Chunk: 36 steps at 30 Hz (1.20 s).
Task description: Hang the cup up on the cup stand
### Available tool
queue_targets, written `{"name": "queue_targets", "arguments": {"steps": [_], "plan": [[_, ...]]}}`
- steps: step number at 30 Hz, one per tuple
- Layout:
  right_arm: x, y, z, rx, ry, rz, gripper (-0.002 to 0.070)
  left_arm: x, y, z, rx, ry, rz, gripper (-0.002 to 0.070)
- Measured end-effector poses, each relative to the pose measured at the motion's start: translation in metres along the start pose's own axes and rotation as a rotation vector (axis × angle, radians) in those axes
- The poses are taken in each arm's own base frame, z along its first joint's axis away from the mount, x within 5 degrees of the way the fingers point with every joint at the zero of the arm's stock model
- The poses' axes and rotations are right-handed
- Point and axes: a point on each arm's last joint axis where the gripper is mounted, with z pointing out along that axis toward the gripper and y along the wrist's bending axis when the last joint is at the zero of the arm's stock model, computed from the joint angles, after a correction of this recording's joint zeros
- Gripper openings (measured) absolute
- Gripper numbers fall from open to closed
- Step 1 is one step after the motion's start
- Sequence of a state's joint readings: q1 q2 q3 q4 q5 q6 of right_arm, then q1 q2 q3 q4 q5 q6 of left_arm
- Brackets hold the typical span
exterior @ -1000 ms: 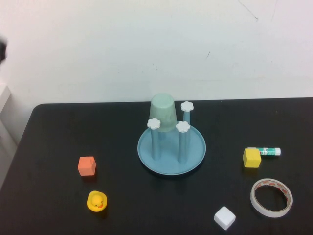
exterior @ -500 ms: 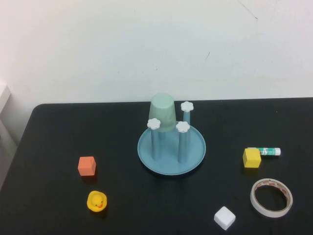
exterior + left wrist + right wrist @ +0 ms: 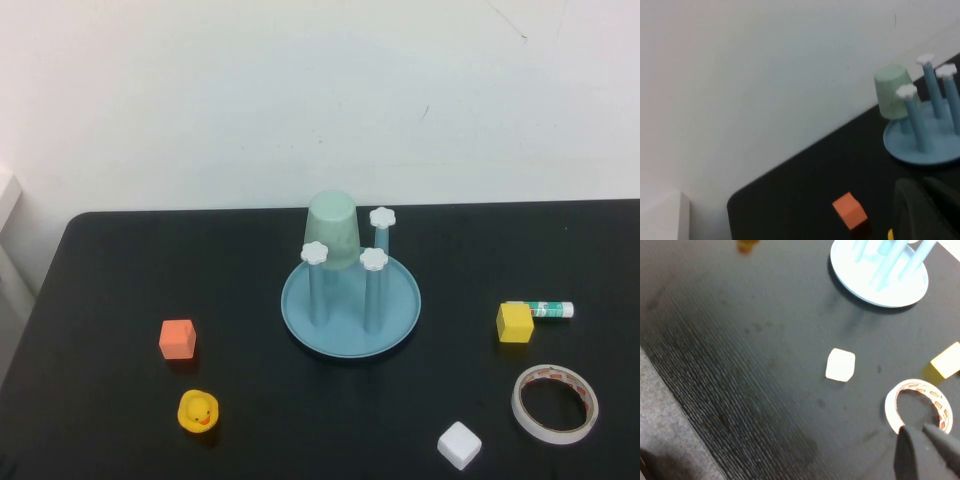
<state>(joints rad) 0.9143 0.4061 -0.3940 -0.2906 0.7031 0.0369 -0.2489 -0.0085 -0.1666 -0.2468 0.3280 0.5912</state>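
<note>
The pale mint-green cup point(image 3: 333, 232) sits upside down over the back-left post of the light-blue cup stand point(image 3: 400, 305) at the table's middle. The other three posts stand bare with white flower caps. The cup point(image 3: 892, 92) and stand point(image 3: 920, 150) also show in the left wrist view. Neither gripper shows in the high view. My left gripper point(image 3: 922, 182) is shut and empty, hovering to the left of the stand. My right gripper point(image 3: 920, 429) is shut and empty short of the tape ring point(image 3: 892, 407), with the stand's base point(image 3: 900, 292) farther off.
An orange cube point(image 3: 177, 338) and a yellow duck point(image 3: 198, 410) lie left of the stand. A yellow cube point(image 3: 515, 323), a glue stick point(image 3: 545, 310), a tape ring point(image 3: 520, 405) and a white cube point(image 3: 459, 444) lie to its right.
A dark part of the arm at the high view's upper left edge has gone out of view. The cup and stand have not moved.
</note>
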Motion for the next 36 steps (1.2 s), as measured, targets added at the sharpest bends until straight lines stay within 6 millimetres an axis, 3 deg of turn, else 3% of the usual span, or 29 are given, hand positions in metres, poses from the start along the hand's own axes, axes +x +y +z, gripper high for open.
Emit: {"name": "queue_targets", "arguments": {"steps": [8, 15, 23, 36], "plan": [[0.000, 0.000, 0.000, 0.000, 0.000, 0.000, 0.0000, 0.039, -0.008, 0.015, -0.062, -0.012, 0.007, 0.0000], [0.000, 0.000, 0.000, 0.000, 0.000, 0.000, 0.0000, 0.041, -0.006, 0.015, -0.104, -0.008, -0.060, 0.0000], [0.000, 0.000, 0.000, 0.000, 0.000, 0.000, 0.0000, 0.060, -0.009, 0.013, -0.132, 0.200, -0.351, 0.0000], [0.000, 0.000, 0.000, 0.000, 0.000, 0.000, 0.0000, 0.061, -0.008, 0.013, -0.157, 0.210, -0.505, 0.0000]]}}
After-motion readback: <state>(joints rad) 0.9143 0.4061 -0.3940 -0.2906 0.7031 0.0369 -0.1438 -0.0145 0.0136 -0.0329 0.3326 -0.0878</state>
